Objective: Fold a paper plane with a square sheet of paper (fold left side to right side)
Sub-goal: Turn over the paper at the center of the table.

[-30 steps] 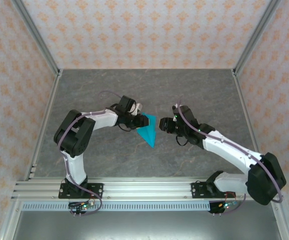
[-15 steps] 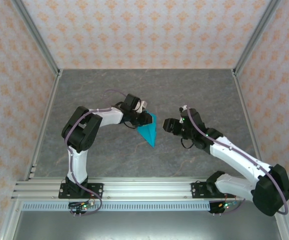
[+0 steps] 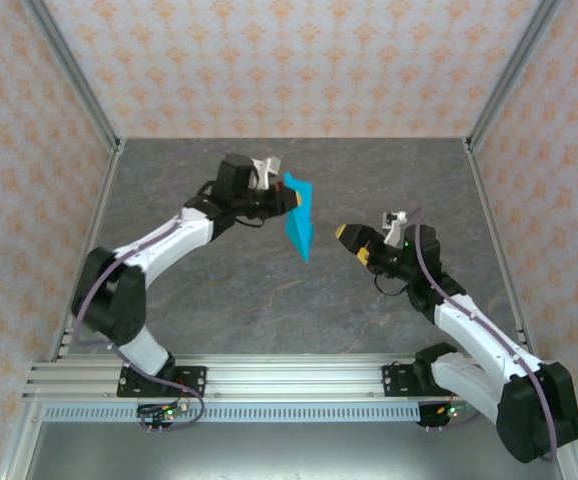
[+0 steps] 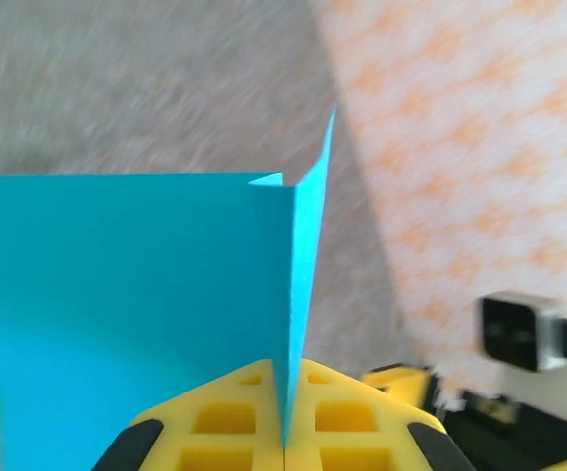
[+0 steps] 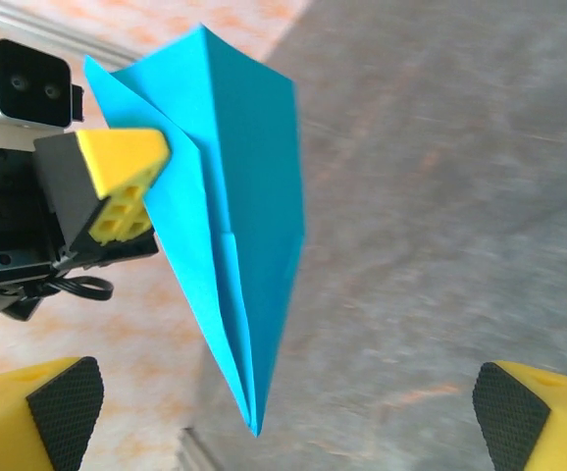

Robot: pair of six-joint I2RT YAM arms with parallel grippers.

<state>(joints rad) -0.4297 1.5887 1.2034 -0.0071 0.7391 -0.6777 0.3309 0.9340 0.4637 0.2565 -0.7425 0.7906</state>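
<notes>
Since a second ago the left arm [image 3: 159,250] has stretched out toward the far wall [image 3: 289,70] and carried the plane [image 3: 301,222] up and away from the spot between the two arms where it sat. The right arm [image 3: 469,330] has opened its fingers wide and drawn back to its own side.

From above, the left fingers [image 3: 285,201] are closed on the wide rear end of the plane. Its narrow nose points back toward the near edge, over the middle of the grey worktop [image 3: 219,290]. The right fingers [image 3: 350,234] sit near the nose, just to its right, with a clear gap to the paper.

On the left wrist view the two yellow left fingers [image 4: 225,422] meet with the plane [image 4: 136,294] pinched between them along a fold. One flat blue panel spreads to the left of the grip. A thinner flap stands edge-on right above the seam where the fingers meet. The background is blurred.

On the right wrist view the plane [image 5: 234,226] hangs in the air with its point down and its creases running lengthwise. One yellow tip of the left fingers [image 5: 122,186] presses on its wide upper left part, below a small camera [image 5: 24,83]. The right fingers [image 5: 48,412] are spread wide, one pad in each bottom corner, with nothing between them and the plane well clear of both.
</notes>
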